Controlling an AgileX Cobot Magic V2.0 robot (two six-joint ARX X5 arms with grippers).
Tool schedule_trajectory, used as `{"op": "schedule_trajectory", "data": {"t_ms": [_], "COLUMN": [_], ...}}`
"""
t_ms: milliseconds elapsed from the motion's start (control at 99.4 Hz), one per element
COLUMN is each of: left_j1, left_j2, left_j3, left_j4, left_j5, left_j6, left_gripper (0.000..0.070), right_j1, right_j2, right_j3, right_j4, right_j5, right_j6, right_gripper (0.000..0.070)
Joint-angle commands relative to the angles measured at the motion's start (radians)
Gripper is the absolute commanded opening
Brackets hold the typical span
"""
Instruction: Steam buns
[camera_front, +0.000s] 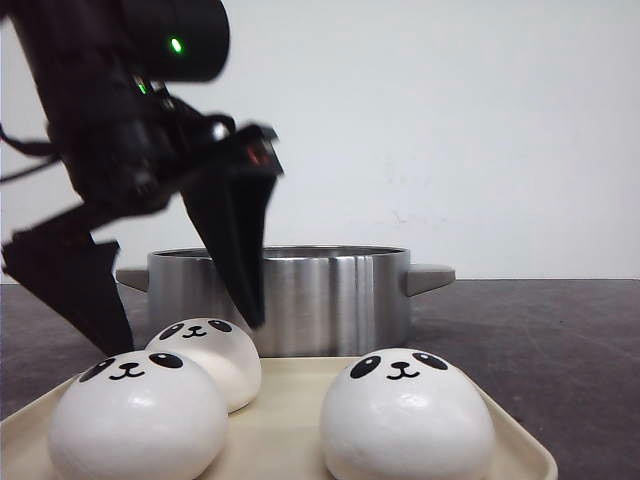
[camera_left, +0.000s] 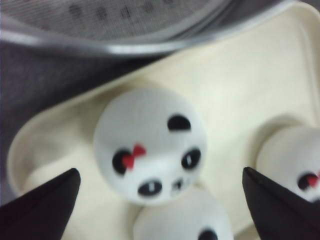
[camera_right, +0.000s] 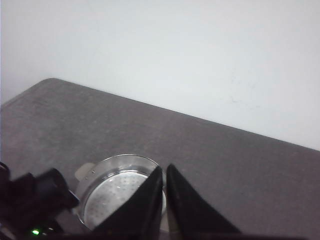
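- Hanging with its fingers spread wide, the left gripper (camera_front: 160, 320) holds nothing; one finger sits to either side of the rear bun (camera_left: 150, 145), which lies between them untouched.
- Two more buns lie just beside that one on the cream tray (camera_front: 290, 420): one (camera_front: 138, 418) close under the gripper, the other (camera_front: 405, 418) off beyond its far finger.
- Only three buns show.
- Just past the fingertips stands the steel pot (camera_front: 330, 295), its perforated steamer plate (camera_right: 117, 192) bare.
- Well above the pot, the right gripper (camera_right: 165, 200) has its fingers pressed nearly together, gripping nothing.
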Motion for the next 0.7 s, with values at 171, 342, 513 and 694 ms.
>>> {"op": "schedule_trajectory", "data": {"t_ms": [171, 342, 513, 694], "left_j1": [-0.009, -0.011, -0.021, -0.035], "left_j2": [0.080, 0.065, -0.043, -0.205], "left_j3": [0.006, 0.009, 0.035, 0.141], "left_j4": [0.001, -0.011, -0.014, -0.014], "left_j5": [-0.030, -0.051, -0.016, -0.002], "left_j6": [-0.070, -0.039, -0.015, -0.011], "left_gripper": [0.0291, 0.0009, 0.0009, 0.0009], "right_j1": [0.049, 0.049, 0.049, 0.049], "right_j2": [-0.002, -0.001, 0.001, 0.001], "right_j3": [0.020, 0.020, 0.019, 0.017], "right_j4": [-0.068, -0.068, -0.068, -0.068], "right_j5": [0.005, 0.005, 0.005, 0.014], "right_j6": [0.041, 0.040, 0.039, 0.040], "right_gripper": [0.0006, 0.0006, 0.0006, 0.0006]}}
